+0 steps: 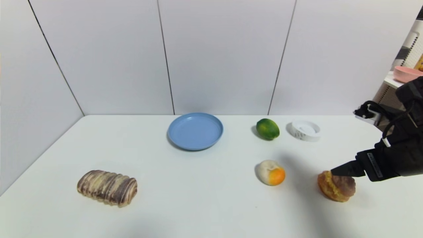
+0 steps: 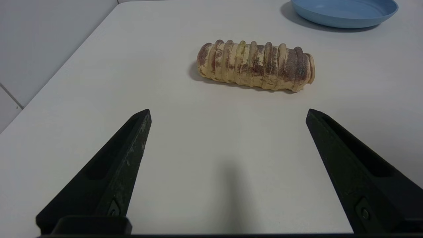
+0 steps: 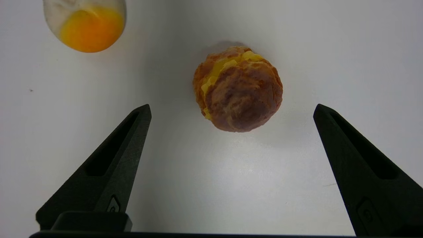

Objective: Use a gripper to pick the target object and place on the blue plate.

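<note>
We saw right gripper (image 1: 333, 172): black, flat tapered fingers, black cable loops, small white label; left gripper (image 2: 228, 114) matched, screws near base.

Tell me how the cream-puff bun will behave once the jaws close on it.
The cream-puff bun is rounded, so it may roll if nudged off-centre. Its bumpy crust probably gives grip rather than slipping. It looks puffy and likely light, perhaps squashable. The right gripper is open wider than the bun, not touching it.
</note>
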